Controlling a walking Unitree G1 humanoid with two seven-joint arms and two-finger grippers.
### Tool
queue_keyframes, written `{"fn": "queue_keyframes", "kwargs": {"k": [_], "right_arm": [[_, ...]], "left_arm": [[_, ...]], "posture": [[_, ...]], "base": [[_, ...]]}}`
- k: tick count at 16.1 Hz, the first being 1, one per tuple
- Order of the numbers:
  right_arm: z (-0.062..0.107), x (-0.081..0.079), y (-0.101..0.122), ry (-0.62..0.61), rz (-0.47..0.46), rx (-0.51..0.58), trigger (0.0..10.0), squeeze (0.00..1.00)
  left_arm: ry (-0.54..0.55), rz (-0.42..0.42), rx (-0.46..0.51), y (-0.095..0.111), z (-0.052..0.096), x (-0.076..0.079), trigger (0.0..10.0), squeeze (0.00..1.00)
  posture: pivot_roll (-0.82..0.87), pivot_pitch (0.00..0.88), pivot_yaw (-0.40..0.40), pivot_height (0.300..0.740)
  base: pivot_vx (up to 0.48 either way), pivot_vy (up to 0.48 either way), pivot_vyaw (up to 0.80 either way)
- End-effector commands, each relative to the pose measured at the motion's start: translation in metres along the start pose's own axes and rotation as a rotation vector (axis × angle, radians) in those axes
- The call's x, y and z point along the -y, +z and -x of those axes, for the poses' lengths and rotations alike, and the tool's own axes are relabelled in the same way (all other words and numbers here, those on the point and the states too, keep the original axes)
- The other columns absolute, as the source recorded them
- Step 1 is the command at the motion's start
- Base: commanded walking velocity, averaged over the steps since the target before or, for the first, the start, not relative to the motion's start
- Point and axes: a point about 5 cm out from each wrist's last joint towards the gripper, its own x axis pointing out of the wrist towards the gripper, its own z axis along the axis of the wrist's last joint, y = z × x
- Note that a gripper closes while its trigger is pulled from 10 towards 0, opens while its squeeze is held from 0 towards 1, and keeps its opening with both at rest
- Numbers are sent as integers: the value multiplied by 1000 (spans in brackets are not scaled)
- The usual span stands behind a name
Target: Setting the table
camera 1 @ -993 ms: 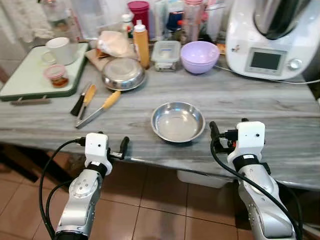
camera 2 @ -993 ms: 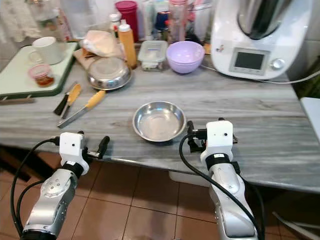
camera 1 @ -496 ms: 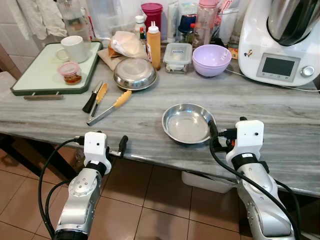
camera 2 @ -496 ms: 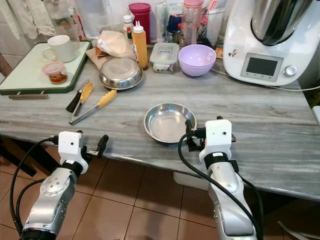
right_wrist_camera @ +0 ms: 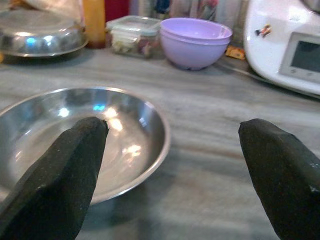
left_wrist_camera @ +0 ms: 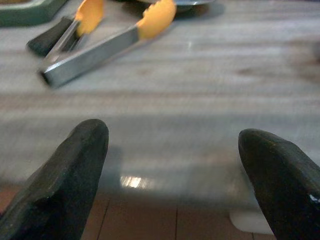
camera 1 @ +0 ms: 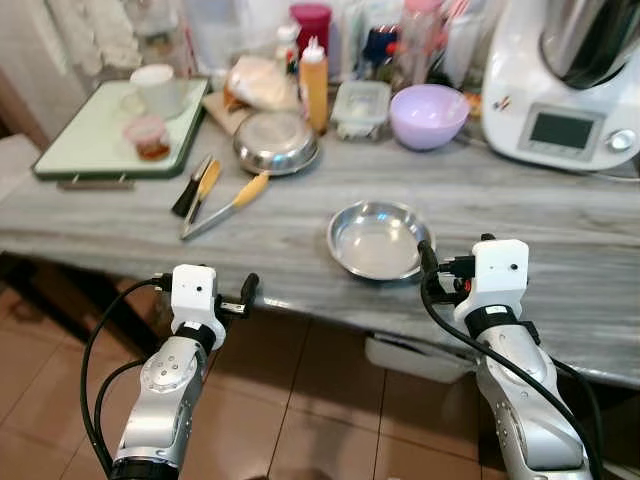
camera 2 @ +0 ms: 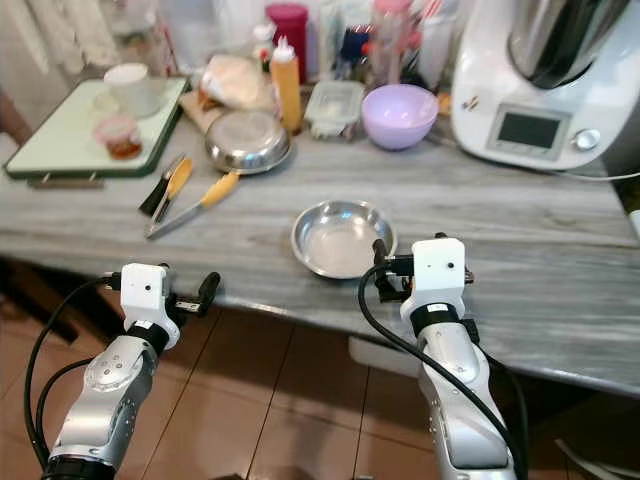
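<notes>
Steel bowl (camera 1: 378, 240) as landmark, standing upright and empty on the grey marble table (camera 1: 560, 290), a little back from the table's front edge. The right claw (right_wrist_camera: 172, 165) hangs at that edge just beside the bowl's right rim; its two black fingers (right_wrist_camera: 55, 180) are spread wide and hold nothing. In the right wrist view the bowl lies directly ahead and to one side of the finger line, its near rim reaching in behind one finger, so the claw's opening is offset from the bowl's centre and points past the rim toward the lilac bowl (right_wrist_camera: 195, 41) and the white kitchen machine (camera 1: 565, 85) behind.

The left claw (left_wrist_camera: 172, 170) is likewise wide and empty, held before the table edge well to the left of the steel bowl. Ahead of it lie yellow-handled tongs (camera 1: 222, 205), their long axis running diagonally back and to the right toward the upturned steel dish.

Judgement: the right arm is clearly the nearer to the steel bowl. The bowl being round, it offers no preferred axis; a grasp would have to take the thin rim, which calls for a slight shift of the right claw toward the bowl so that one finger passes inside the rim and one outside.
</notes>
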Motion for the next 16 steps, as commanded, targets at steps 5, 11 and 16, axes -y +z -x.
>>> {"fn": "queue_keyframes", "kwargs": {"k": [5,11,16], "right_arm": [[-1,-1,0,3,-5,0,10000,0],[-3,-1,-1,-1,-41,-4,10000,0],[-5,4,-5,-46,-49,-38,10000,0]], "left_arm": [[10,2,-15,-2,1,-2,10000,0],[13,-5,-14,0,-1,-3,10000,0],[14,-8,-15,1,-2,-4,10000,0]], "posture": [[-73,69,41,740],[-71,65,45,740],[-70,65,50,740]], "base": [[-256,0,0],[-258,0,0],[-261,0,0]]}}
